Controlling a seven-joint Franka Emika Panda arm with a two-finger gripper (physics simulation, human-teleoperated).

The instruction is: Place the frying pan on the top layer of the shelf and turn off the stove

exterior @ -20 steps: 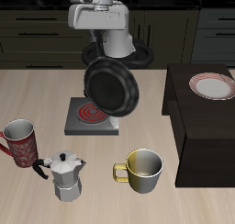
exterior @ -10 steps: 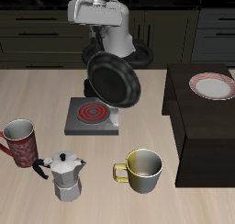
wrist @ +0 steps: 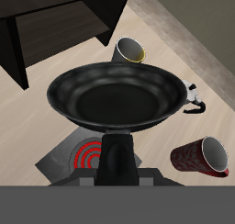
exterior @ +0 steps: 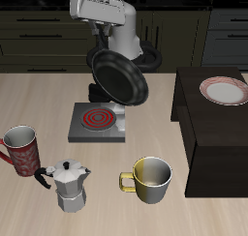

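Cups: you have two near the table's front edge, a yellow mug (exterior: 150, 179) and a red mug (exterior: 20, 150).
Moka pot: one, silver (exterior: 67, 185), standing between the two mugs.
Stove: one grey plate (exterior: 98, 122) farther back, its spiral coil glowing red, so in my judgement it is on and needs switching off later. I cannot pick out its knob.
Pan: one black pan (exterior: 118, 77), lifted clear of the table and hanging above the stove, tilted so its round inside faces the front. In the wrist view its bowl (wrist: 117, 95) is empty.
Gripper: your gripper (wrist: 117, 157) is clamped on the pan's handle, which runs straight back from the bowl into the fingers. The long axis of pan and handle lies in line with the wrist.
Shelf: one large dark cabinet (exterior: 208, 143) beside the stove, reaching from the back of the table towards the front.
Plate: one pink-rimmed plate (exterior: 225, 90) sits on the shelf's flat top, towards the back.
Key relation: the shelf top lies sideways from the held pan, on the side away from the red mug, and lower than the pan now hangs. The bare part of the top is nearer the front than the plate, so you will likely need to carry the pan across and set it there, level.
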